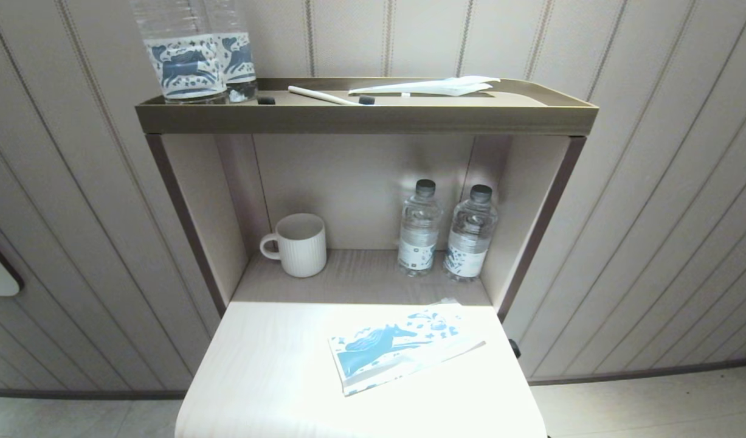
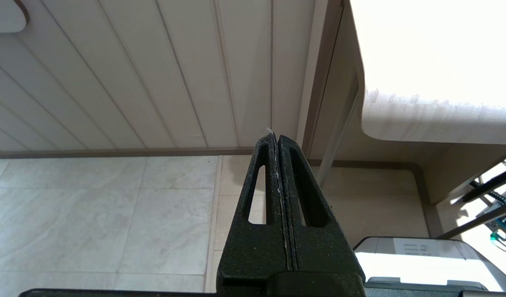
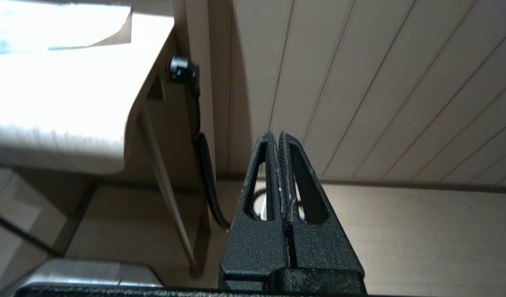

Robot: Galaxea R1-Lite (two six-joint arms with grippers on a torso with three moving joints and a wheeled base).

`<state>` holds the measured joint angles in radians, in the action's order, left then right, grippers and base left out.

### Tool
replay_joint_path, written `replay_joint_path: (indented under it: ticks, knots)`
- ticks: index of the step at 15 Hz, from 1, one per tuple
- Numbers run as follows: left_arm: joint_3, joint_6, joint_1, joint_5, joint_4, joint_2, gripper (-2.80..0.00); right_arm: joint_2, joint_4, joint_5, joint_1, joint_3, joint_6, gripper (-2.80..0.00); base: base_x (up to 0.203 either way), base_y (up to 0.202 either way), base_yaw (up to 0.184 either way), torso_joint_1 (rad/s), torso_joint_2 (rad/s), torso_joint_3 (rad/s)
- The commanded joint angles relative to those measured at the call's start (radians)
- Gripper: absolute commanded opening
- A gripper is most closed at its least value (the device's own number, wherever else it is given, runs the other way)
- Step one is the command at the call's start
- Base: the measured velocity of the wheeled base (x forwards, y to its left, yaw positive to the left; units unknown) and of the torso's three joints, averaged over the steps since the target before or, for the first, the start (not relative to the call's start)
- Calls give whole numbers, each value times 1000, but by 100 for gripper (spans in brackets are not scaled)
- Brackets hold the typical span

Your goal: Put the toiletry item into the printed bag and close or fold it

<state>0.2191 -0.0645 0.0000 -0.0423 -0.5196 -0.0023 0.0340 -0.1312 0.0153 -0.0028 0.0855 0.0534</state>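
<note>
The printed bag (image 1: 403,350), white with a blue horse, lies flat on the pale tabletop (image 1: 275,371), right of centre and slanted. On the top shelf lie a thin white stick-like toiletry item (image 1: 321,95) and a clear flat wrapper (image 1: 433,86). Neither gripper shows in the head view. My left gripper (image 2: 275,138) hangs shut and empty below the table's left edge, over the tiled floor. My right gripper (image 3: 276,135) is shut and empty too, low beside the table's right side near the wall.
A white ribbed mug (image 1: 298,244) and two small water bottles (image 1: 419,226) (image 1: 471,231) stand in the open niche. Two large bottles with blue horse labels (image 1: 193,52) stand at the left of the rimmed top shelf (image 1: 360,115). A black cable (image 3: 203,156) hangs by the table leg.
</note>
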Motion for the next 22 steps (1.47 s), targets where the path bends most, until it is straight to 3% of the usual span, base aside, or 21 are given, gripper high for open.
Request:
replay_joint_path:
  ticks: [1, 4, 5, 8, 9, 12, 14, 22]
  knots:
    - [0, 0, 0, 0, -5, 2, -280, -34, 40, -8, 1, -40, -12, -280, 0, 0, 0, 0, 0, 0]
    - [-15, 1, 0, 1, 12, 2, -280, -34, 59, -9, 0, -53, -21, -280, 0, 0, 0, 0, 0, 0]
    - [-44, 3, 0, 1, 93, 2, -280, -34, 59, -9, 1, -52, -20, -280, 0, 0, 0, 0, 0, 0]
    - [-187, 3, 0, 32, 510, 2, -280, -34, 61, -8, 1, -52, -18, -280, 0, 0, 0, 0, 0, 0]
    - [-204, 1, 0, 43, 536, 2, -280, -34, 60, -8, 1, -52, -18, -280, 0, 0, 0, 0, 0, 0]
    - [-219, 17, 0, 52, 505, 2, -280, -29, 73, -12, 0, -58, -36, -280, 0, 0, 0, 0, 0, 0]
    - [-219, 68, 0, 40, 510, 2, -280, -29, 81, -12, 0, -60, -40, -280, 0, 0, 0, 0, 0, 0]
    - [-219, 91, 0, 38, 513, 2, -280, -29, 82, -12, 0, -61, -44, -280, 0, 0, 0, 0, 0, 0]
